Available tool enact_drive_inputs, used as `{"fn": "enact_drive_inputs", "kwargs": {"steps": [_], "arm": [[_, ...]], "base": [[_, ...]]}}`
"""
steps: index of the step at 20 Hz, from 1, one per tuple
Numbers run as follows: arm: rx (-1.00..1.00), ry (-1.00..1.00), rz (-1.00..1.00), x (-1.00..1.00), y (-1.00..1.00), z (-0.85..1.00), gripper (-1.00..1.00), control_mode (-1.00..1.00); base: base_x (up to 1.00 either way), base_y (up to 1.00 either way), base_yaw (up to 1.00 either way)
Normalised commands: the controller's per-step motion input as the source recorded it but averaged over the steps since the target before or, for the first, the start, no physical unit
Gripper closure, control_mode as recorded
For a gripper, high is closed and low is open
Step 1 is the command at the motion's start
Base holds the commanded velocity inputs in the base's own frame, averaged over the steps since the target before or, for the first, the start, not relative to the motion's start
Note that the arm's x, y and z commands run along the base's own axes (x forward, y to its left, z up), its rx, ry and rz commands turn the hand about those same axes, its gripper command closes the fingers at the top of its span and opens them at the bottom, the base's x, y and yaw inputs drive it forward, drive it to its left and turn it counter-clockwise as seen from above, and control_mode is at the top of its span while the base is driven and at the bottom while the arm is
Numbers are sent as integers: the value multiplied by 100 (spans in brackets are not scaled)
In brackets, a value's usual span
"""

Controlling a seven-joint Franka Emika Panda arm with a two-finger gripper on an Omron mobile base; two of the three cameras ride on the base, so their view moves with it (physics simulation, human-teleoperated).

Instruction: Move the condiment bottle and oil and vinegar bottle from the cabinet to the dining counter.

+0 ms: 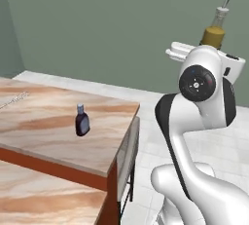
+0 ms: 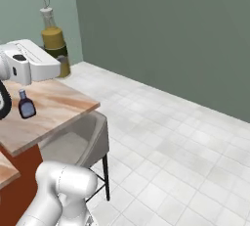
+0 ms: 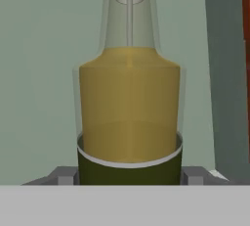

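One oil and vinegar bottle (image 3: 129, 107) upright, clamped between tool (image 3: 129, 175) fingers, lifted

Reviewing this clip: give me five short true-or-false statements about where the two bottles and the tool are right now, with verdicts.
1. The small dark bottle stands upright on the marble counter. True.
2. The tall yellow bottle stands on the counter beside the small one. False: it is up in the air, held in the tool.
3. The tool is shut on the yellow bottle's lower part. True.
4. The yellow bottle is lying on its side. False: it is upright, spout on top.
5. A grey chair sits at the counter's end. True.
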Motion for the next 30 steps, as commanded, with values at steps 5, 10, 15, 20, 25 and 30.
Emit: {"fn": "enact_drive_inputs", "kwargs": {"steps": [5, 10, 15, 20, 25, 30], "arm": [[0, 0, 0, 0, 0, 0, 100, 100], [0, 0, 0, 0, 0, 0, 100, 100], [0, 0, 0, 0, 0, 0, 100, 100], [0, 0, 0, 0, 0, 0, 100, 100], [0, 0, 0, 0, 0, 0, 100, 100], [0, 0, 0, 0, 0, 0, 100, 100]], "base": [[43, -23, 40], [38, -19, 46], [36, -16, 52], [34, -6, 65], [30, -3, 70], [31, -7, 64]]}}
